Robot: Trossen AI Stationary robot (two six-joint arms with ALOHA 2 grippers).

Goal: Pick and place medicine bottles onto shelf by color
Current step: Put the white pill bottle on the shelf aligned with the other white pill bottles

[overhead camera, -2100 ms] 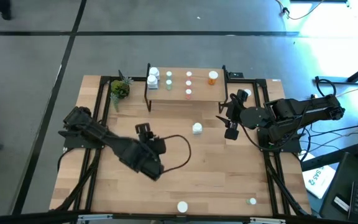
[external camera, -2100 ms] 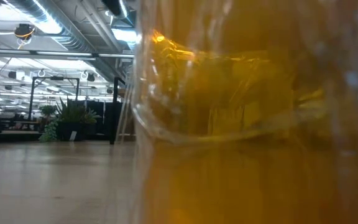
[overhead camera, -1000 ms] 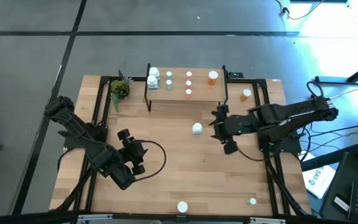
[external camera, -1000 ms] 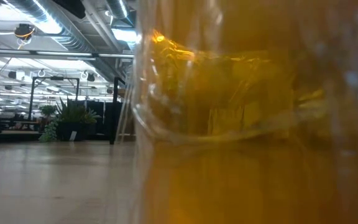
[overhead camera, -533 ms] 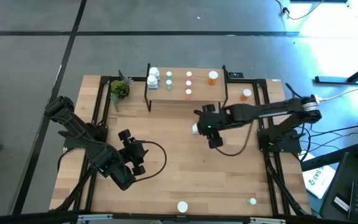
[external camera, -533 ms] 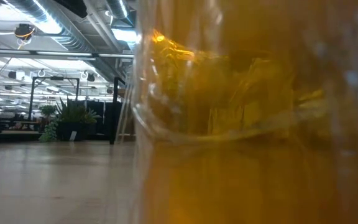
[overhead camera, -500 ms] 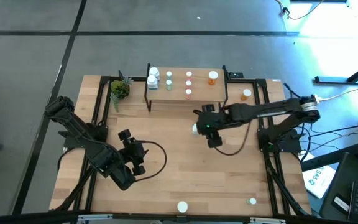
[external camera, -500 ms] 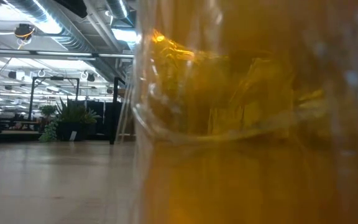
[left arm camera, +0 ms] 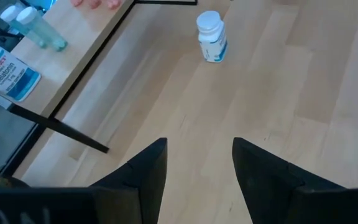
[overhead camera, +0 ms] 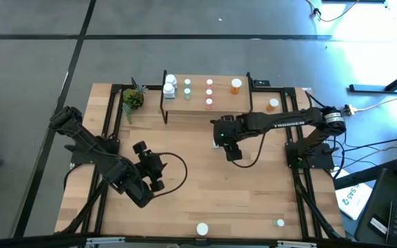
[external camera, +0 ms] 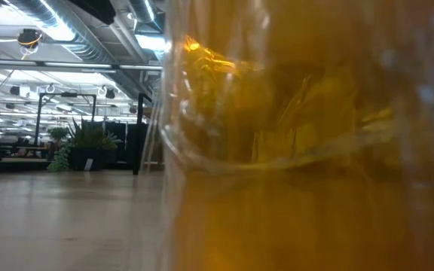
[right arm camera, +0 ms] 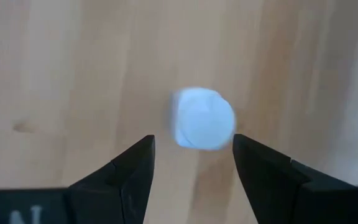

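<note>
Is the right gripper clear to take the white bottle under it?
Probably yes. The right gripper hangs open right above the white bottle, which stands alone on bare table; nothing lies between the fingers and its cap.

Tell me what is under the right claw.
A white bottle stands on the bare table, seen cap-up between the open right claw fingers. Its body and label are hidden beneath the cap.

The right arm is now stretched across the bench, so the right gripper sits directly over the lone white bottle in front of the shelf, jaws apart on either side of its cap. The left gripper is drawn back toward the bench's left side.
</note>
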